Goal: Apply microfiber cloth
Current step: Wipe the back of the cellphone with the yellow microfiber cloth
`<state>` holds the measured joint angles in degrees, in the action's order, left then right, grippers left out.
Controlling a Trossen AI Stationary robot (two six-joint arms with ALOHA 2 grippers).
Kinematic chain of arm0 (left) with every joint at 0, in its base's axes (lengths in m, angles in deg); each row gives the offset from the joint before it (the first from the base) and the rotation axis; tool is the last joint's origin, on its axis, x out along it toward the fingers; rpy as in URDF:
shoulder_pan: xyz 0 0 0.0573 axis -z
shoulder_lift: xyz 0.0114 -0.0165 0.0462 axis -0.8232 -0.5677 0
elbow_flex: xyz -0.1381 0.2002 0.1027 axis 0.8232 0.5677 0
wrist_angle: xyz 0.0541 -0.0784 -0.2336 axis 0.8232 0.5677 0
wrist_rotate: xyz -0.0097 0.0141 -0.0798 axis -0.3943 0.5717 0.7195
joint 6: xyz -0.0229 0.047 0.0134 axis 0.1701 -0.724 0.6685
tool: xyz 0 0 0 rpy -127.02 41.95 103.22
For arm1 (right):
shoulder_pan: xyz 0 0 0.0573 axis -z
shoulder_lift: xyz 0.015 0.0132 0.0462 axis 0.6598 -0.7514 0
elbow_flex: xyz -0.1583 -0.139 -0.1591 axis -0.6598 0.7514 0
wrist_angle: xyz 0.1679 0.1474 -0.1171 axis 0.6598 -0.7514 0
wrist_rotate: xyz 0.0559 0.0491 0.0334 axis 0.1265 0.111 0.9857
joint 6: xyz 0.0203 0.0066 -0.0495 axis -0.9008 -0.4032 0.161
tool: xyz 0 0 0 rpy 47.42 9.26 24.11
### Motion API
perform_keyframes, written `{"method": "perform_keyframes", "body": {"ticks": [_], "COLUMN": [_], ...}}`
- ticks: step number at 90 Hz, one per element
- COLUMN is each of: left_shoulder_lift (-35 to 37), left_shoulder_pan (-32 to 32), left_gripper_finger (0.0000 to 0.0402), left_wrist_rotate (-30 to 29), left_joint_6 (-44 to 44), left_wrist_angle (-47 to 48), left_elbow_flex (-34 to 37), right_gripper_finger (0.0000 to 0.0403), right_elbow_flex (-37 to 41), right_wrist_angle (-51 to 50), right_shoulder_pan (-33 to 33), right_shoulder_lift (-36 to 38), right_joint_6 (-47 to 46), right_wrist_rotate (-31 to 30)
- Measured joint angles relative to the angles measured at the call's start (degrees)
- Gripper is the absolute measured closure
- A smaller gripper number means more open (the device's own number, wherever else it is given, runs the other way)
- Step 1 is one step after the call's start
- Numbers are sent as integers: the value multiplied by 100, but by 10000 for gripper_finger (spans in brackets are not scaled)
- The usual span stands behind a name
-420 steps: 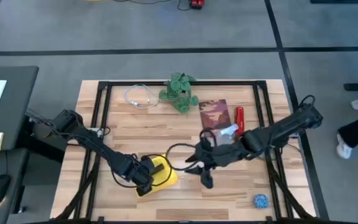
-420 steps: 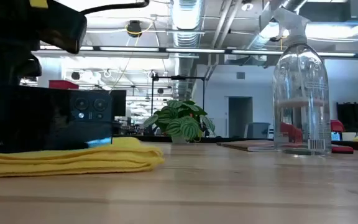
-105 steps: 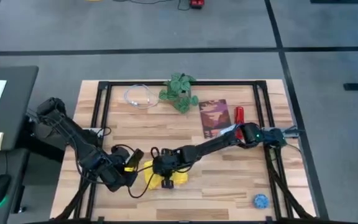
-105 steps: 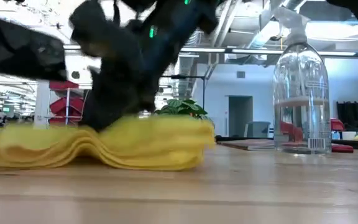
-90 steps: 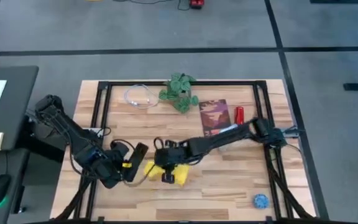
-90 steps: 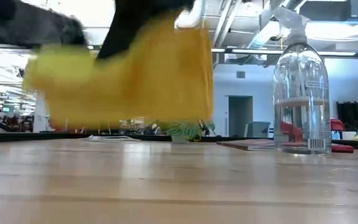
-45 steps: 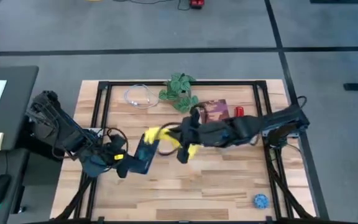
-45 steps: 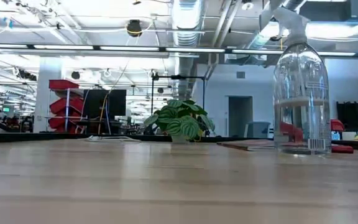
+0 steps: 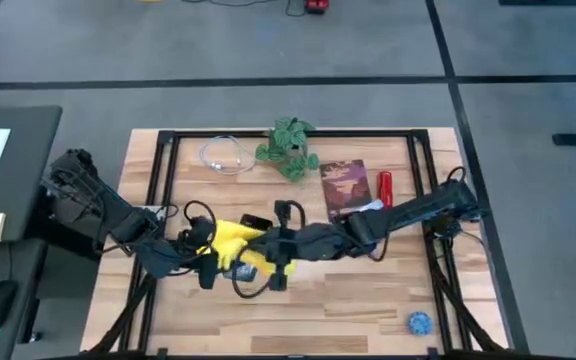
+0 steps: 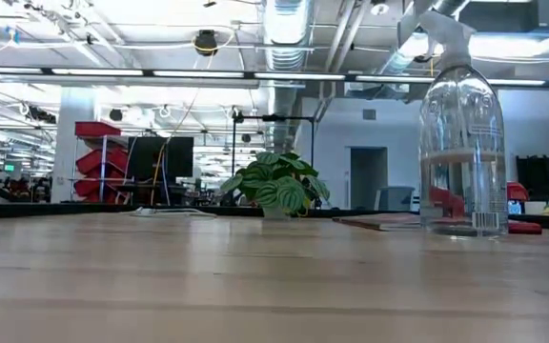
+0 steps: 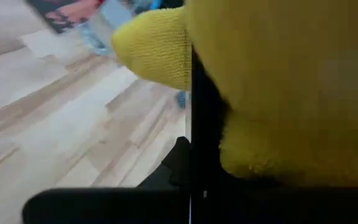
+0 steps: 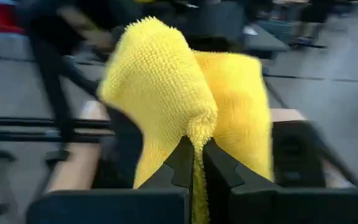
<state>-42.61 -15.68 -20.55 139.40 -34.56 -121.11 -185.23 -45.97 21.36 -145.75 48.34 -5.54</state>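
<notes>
Item: microfiber cloth (image 9: pixel 230 242), which we find pinched in the closed fingers of the right gripper (image 9: pixel 268 250), draped over the phone (image 9: pixel 253 272) held edge-up by the left gripper (image 9: pixel 206 258) (its grip we cannot tell).

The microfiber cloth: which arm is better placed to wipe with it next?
Probably the right: its end effector is shut on the microfiber cloth. The left end effector holds a dark flat object beside it.

A wooden table (image 9: pixel 368 290) carries a potted plant (image 9: pixel 289 147) at twelve o'clock, a white cable (image 9: pixel 224 156) at eleven, a book (image 9: pixel 343 186) and red object (image 9: pixel 385 187) at two, a blue ball (image 9: pixel 420 323) at five.
</notes>
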Motion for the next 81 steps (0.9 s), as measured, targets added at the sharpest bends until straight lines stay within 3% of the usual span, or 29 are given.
{"method": "perform_keyframes", "body": {"ticks": [8, 23, 44, 59, 64, 81], "left_shoulder_lift": [-4, -16, -42, -44, -44, -11], "left_shoulder_pan": [-3, 2, -99, -195, -203, -227], "left_gripper_finger": [398, 399, 399, 399, 399, 399], "left_wrist_rotate": [-67, -290, -336, -389, -432, -682], "left_joint_6": [-179, -232, -953, -1147, -1128, -1084], "left_wrist_angle": [-165, -498, -1132, -1199, -1208, -1408], "left_elbow_flex": [10, 7, 6, 11, 11, -11], "right_gripper_finger": [403, 403, 403, 403, 403, 403], "right_elbow_flex": [0, 2, -15, -11, -89, -603], "right_wrist_angle": [-26, -178, -435, -549, -641, -844], "right_shoulder_pan": [-7, 13, -54, -116, -116, -82], "right_shoulder_lift": [50, 335, 445, 384, 398, 391], "right_joint_6": [31, 192, 642, 803, 941, 1721], "right_wrist_rotate": [-165, -1216, -234, -196, -459, -2194]}}
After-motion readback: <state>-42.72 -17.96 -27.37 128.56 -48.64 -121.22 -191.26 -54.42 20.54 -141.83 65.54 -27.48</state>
